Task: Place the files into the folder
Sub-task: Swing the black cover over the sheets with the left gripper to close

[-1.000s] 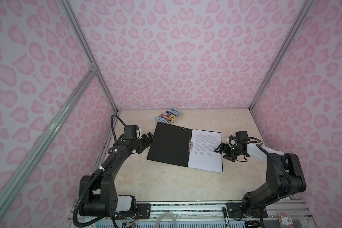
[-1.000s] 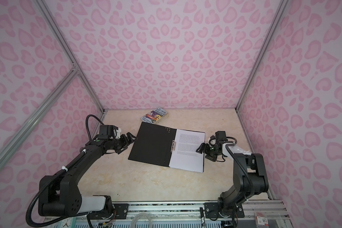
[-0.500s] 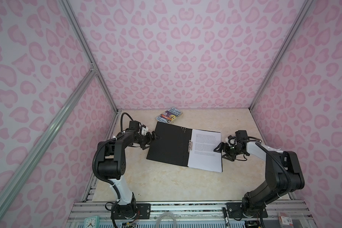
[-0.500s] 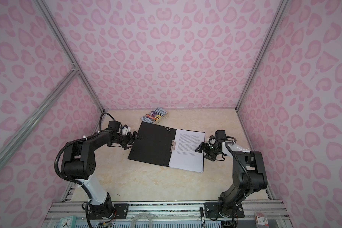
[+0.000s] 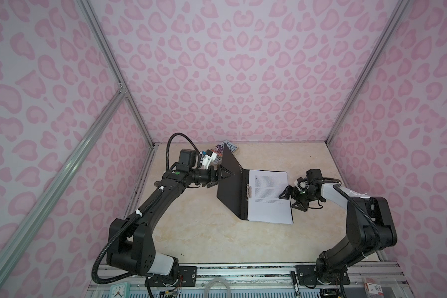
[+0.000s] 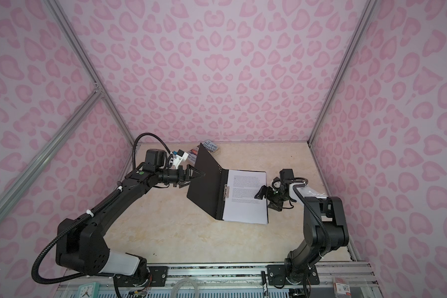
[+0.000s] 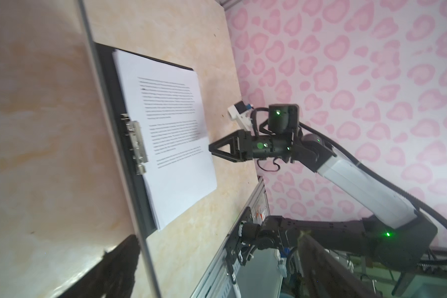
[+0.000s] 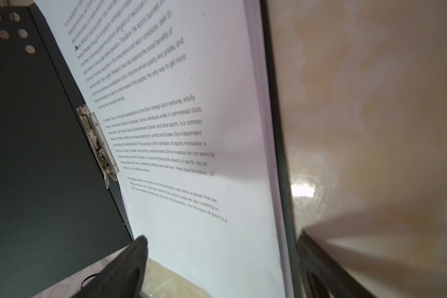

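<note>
On the beige marbled tabletop [image 5: 191,232], near its middle: thin A4 folder [image 5: 231,185] [image 6: 207,185], black inside, opened with its right half flat. Changed since a second ago: left cover, then lying flat, now swung up and standing steeply tilted from the spine, partly hiding the colourful paperback book [image 5: 230,148] by the back wall; left gripper [image 5: 230,175] [image 6: 201,175] brought in from beside the cover to its outer edge and raised with it. Seen from the left wrist, black fingers [image 7: 119,263] spread wide with that thin edge passing between them, released rather than pinched; contact with either finger impossible to judge. Unchanged: files [image 5: 269,201] [image 6: 245,203], a squared stack of white A4 sheets printed with paragraphs of small black text, resting on the folder's flat right half, left edge against the silver metal clip [image 5: 247,192] [image 8: 98,144] at the spine. Right gripper [image 5: 286,201] [image 6: 262,201] at the stack's outer edge as before, low over the table, jaws apart and grasping nothing: from the right wrist, one finger [image 8: 129,263] over the paper, its partner beyond the folder's rim over bare table. Five small round holes [image 8: 14,16] punched in the raised cover's far corner. Counted: one folder, one clip, one stack of files with edges too fine to number, one book, two arms.
</note>
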### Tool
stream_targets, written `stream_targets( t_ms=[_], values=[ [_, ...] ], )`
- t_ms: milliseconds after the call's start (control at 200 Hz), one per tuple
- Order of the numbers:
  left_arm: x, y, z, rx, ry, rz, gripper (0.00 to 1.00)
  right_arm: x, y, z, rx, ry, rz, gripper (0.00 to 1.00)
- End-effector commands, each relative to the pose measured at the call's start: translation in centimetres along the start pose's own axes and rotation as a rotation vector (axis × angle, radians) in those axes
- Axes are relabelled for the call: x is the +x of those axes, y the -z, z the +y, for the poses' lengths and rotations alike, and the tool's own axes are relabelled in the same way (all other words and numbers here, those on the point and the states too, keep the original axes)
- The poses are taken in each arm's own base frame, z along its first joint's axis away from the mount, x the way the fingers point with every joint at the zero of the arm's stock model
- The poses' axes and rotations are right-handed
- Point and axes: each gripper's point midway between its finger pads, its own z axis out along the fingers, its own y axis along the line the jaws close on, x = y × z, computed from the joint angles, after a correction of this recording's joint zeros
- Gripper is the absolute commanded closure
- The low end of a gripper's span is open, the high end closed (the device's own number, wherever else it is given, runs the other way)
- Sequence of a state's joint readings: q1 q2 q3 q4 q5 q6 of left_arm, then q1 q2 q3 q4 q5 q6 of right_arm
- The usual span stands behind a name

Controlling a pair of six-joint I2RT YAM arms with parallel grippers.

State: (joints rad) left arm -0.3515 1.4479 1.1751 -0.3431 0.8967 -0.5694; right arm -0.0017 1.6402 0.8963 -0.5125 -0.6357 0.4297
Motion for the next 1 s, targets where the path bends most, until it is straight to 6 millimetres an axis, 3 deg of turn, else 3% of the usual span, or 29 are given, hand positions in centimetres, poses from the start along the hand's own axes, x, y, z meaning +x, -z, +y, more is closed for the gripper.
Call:
stream_targets(
  t_ms=[0,120,305,440,545,660,805,870,1000],
  values=[
    [1.0,-2.2,-3.9,0.027,-0.057,0.042,0.03,-0.4,0.4,-0.8,0.063,-0.025,-0.006,0.03],
    [2.8,-6.4,-7.5,0.032,-0.152,0.139,0.03,-2.8,3.0,-0.5,0.057,-0.075,-0.113,0.02],
    [6.0,-12.8,-10.7,0.060,-0.240,0.321,0.03,-6.3,8.7,-2.0,0.075,-0.204,-0.273,0.02],
    [6.9,-15.6,-14.0,0.113,-0.321,0.422,0.03,-7.7,12.8,-2.6,0.032,-0.279,-0.379,0.02],
    [7.2,-16.4,-16.4,0.134,-0.399,0.458,0.03,-8.1,15.0,-2.4,0.051,-0.285,-0.425,0.02],
    [6.2,-15.2,-17.4,0.107,-0.466,0.400,0.03,-8.1,16.4,-2.0,0.055,-0.277,-0.482,0.02],
    [1.2,-10.7,-14.4,-0.051,-0.452,0.141,0.03,-8.3,18.2,-1.5,0.072,-0.245,-0.565,0.02],
    [-1.7,-7.2,-11.6,-0.104,-0.384,-0.004,0.03,-8.7,18.9,-0.9,0.068,-0.219,-0.602,0.02],
    [-7.2,2.0,-2.0,-0.318,-0.165,-0.322,0.03,-9.7,19.2,0.1,0.105,-0.166,-0.630,0.02]
  ],
)
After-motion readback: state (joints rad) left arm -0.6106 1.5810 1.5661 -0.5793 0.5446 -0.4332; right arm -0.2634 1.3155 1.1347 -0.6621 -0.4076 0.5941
